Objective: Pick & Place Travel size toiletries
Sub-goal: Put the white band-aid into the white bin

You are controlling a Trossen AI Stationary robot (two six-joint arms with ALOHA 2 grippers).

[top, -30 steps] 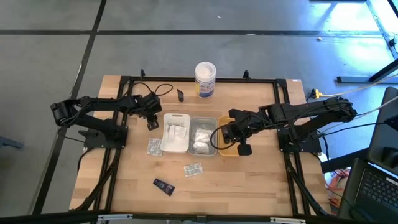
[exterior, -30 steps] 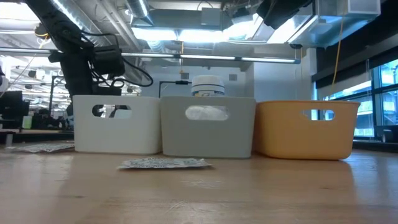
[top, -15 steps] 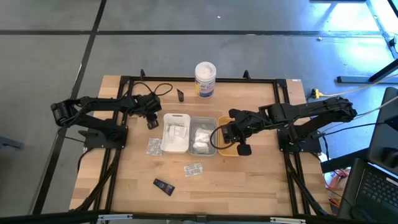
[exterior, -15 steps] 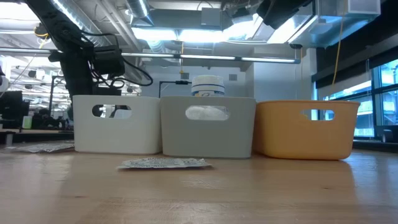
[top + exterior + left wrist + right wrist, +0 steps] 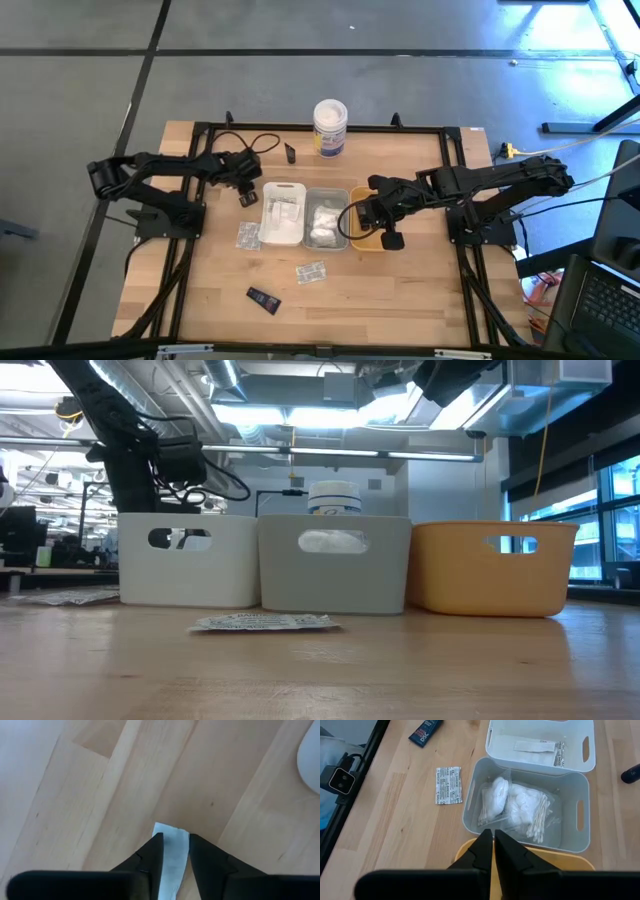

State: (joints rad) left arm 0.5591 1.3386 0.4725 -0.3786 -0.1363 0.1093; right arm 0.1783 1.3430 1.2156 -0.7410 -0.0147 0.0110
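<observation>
The counter point(image 5: 400, 290) has a light wood-plank top edged by a black metal frame point(image 5: 320, 127). It stands on a grey concrete floor point(image 5: 200, 60) crossed by dark seam lines. Behind it, the room has an open ceiling with exposed ducts point(image 5: 290, 380), fluorescent strip lights point(image 5: 380, 455), and windows point(image 5: 615, 510) at right.

**Two dark arms, matte black from base to fingertip**

Both arms are built of black, blocky segments joined by rounded housings — no bright markings show on either. The left arm point(image 5: 165, 180) carries a thin black cable that loops loosely above its wrist, and the right arm point(image 5: 480, 185) has a similar black lead curling near its wrist. Each ends in two tapered, wedge-shaped black fingers point(image 5: 485, 851) with flat inner faces — plain, smooth, without visible screws.
</observation>
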